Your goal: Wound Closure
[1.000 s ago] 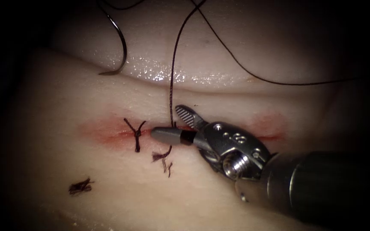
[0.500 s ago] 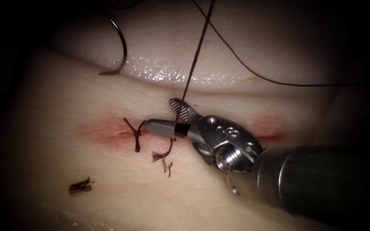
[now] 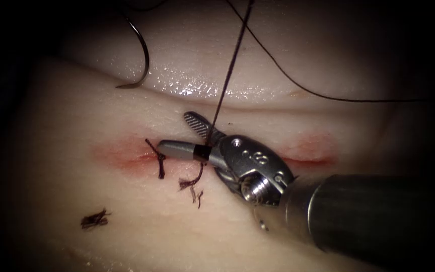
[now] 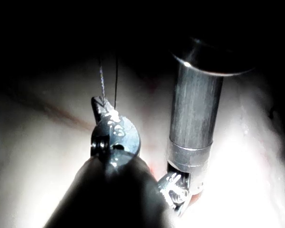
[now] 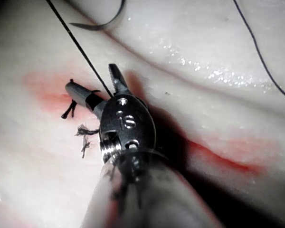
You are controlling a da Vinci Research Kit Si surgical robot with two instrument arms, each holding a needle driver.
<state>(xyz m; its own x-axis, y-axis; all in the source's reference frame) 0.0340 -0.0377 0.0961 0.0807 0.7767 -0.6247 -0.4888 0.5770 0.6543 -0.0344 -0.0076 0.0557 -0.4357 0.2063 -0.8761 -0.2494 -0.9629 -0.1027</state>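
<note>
Endoscope view. The tissue (image 3: 76,126) is lying with the cut (image 3: 308,161) running across it, and red fluid (image 3: 122,153) is staining the cut's left part and right end. The right tool (image 3: 174,132) is reaching in over the cut near its middle. Its fingers (image 3: 196,122) are standing released, one over the cut line and one angled to the far side, and are grasping nothing. The thread (image 3: 230,65) is rising taut from the cut, passing between those fingers. A second length of thread is trailing off far beyond the cut, to the right. The needle (image 3: 144,55) is lying free on the tissue well beyond the cut's left part, held by neither tool and not in the tissue. A knot (image 3: 160,160) is sitting on the cut just left of the right tool's tip. A frayed tail (image 3: 191,184) is hanging just on the near side of the cut, and cut ends (image 3: 95,219) are lying further off on that side.

Left wrist view. The left tool (image 4: 102,102) is showing its fingers clenched on the thread (image 4: 101,78), which is running straight away from the tip. The right tool (image 4: 178,187) is working down at the cut.

Right wrist view. The right tool (image 5: 90,76) is straddling the thread (image 5: 78,45) with released fingers (image 5: 118,78), beside the knot (image 5: 69,110) on the cut (image 5: 218,159). The needle (image 5: 99,23) is resting beyond the cut.
</note>
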